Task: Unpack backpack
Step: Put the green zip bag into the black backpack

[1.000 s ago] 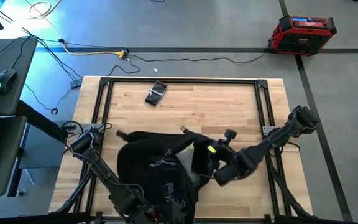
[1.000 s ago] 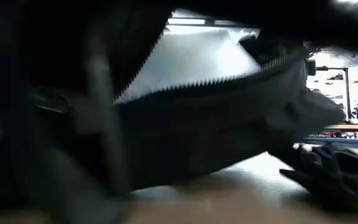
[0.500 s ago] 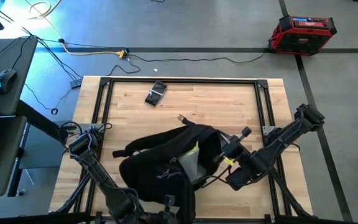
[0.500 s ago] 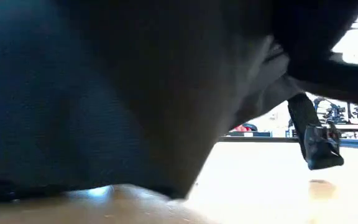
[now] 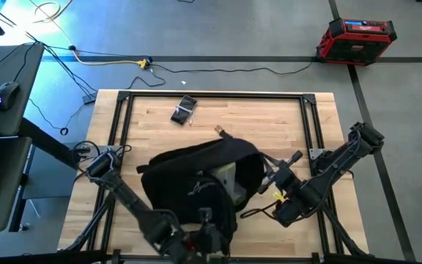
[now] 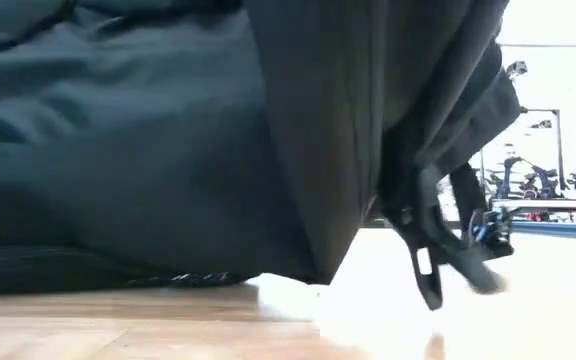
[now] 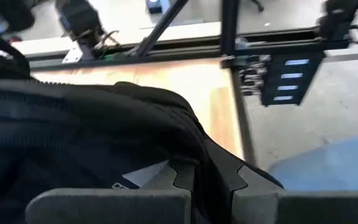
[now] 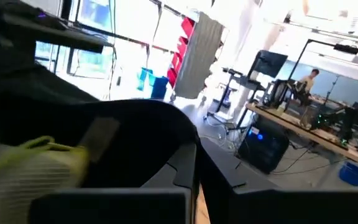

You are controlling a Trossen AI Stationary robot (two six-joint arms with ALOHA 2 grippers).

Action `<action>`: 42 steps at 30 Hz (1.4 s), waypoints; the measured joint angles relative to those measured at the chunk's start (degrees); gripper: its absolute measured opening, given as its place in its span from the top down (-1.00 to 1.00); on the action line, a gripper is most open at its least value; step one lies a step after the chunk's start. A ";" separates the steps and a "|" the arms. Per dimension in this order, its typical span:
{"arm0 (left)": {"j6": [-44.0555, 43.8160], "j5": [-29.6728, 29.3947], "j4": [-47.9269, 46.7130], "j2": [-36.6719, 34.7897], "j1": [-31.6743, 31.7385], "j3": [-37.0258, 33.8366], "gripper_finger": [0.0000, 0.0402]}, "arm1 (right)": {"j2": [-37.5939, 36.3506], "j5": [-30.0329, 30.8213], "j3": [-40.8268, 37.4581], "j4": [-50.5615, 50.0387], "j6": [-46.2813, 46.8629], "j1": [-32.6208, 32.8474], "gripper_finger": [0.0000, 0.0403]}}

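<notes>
Both jaws are clamping backpack (image 5: 196, 180) fabric: left gripper (image 5: 196, 236) and right gripper (image 5: 273, 192) should be spreading the opening evenly.

You can't read any text, number or brand here. The backpack (image 5: 196, 183) carries a small white logo mark on its top face, too small to make out.

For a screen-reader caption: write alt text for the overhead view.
A large black backpack lies on a wooden table, its opening showing a translucent pouch with yellow trim. The right tool, shut, is at the backpack's right edge; the left tool is at its near side. A small dark object lies near the far edge.
</notes>
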 joint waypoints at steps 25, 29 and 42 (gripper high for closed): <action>6.26 -4.03 -12.37 -2.25 13.32 -0.07 1.00 | 10.36 -42.86 0.01 21.64 -32.49 -3.17 1.00; 6.57 -3.07 -12.46 -2.25 14.03 -0.11 1.00 | 13.78 -44.13 0.01 22.45 -35.99 -3.84 1.00; 0.74 -2.19 -20.56 -2.30 12.86 -0.11 1.00 | 14.30 -46.21 0.05 17.23 -40.06 -2.42 0.84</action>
